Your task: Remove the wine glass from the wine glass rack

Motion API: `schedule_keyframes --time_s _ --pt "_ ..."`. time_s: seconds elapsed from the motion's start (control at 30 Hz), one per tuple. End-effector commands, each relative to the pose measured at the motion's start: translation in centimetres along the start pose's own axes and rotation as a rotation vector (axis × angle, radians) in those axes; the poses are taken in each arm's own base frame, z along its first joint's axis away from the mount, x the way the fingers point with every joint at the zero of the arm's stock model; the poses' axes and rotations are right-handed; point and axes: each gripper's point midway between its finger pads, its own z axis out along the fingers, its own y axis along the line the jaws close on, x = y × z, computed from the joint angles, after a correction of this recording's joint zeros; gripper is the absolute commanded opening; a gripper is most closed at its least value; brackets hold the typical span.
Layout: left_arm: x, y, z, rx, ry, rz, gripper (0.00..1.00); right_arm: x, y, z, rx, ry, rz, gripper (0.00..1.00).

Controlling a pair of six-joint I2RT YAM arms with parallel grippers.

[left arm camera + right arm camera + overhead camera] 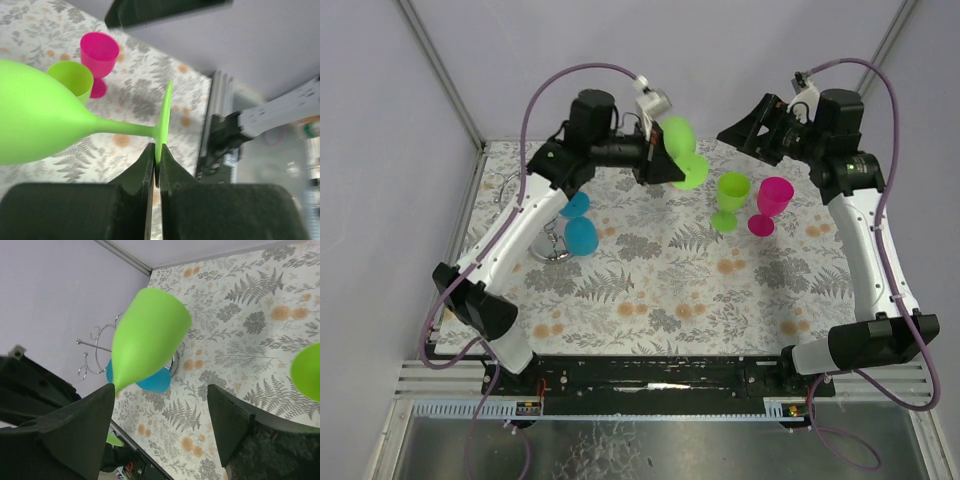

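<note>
Nearest the top camera, the bases of both arms are bolted at the near edge of the desk (650, 290). The left arm (515, 235) is raised toward the far left and bent at the elbow, with its forearm turned level toward the middle. The left jaws are shut tight on the rim of the foot of the lime wine glass (685, 160), which is held in the air on its side, well clear of the rack (510, 190). In the left wrist view the foot is seen edge-on, pinched between the two fingers (135, 175), with the bowl off to the left. The rack is stood at the far left of the desk, partly hidden by the left arm, and two blue glasses (580, 236) are seen at it. The right arm (865, 235) is stretched up along the right side and bent leftward at the wrist, so that the right jaws are pointed at the held glass. The right jaws are spread wide and nothing is held in them; in the top view a gap is seen between them and the glass. A second lime glass (730, 200) and a pink glass (770, 205) are stood upright, side by side, on the desk near the right wrist
</note>
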Motion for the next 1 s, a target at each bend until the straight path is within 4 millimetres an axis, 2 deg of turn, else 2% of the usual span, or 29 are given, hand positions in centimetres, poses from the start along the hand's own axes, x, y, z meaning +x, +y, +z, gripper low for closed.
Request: schedule_keyframes --time_s 0.0,0.1,0.2,0.3,0.53,0.77,0.97 --pt "4.2 0.8 0.6 -0.179 0.161 0.442 0.0 -0.2 1.0 -3.4 0.005 0.044 -0.072 0.81" --pt "8.5 1.8 1.3 -0.256 0.292 0.701 0.0 0.6 1.0 -3.8 0.001 0.11 -0.091 0.82" --pt "10.9 3.0 1.5 -0.328 0.377 0.921 0.0 2.3 -0.1 -3.7 0.016 0.195 -0.08 0.82" --pt "12.7 3.3 1.6 -0.343 0.44 1.049 0.0 3.9 -1.7 -3.7 0.061 0.255 -0.072 0.81" --pt "14.0 3.4 2.1 -0.341 0.508 1.209 0.0 5.9 -3.3 -3.2 0.081 0.315 -0.054 0.82" --pt "15.3 3.4 2.5 -0.317 0.551 1.261 0.0 7.6 -1.5 -1.1 0.047 0.369 -0.098 0.87" --pt "15.9 3.0 2.5 -0.305 0.563 1.274 0.0 8.6 -1.4 1.1 0.049 0.397 -0.104 0.92"
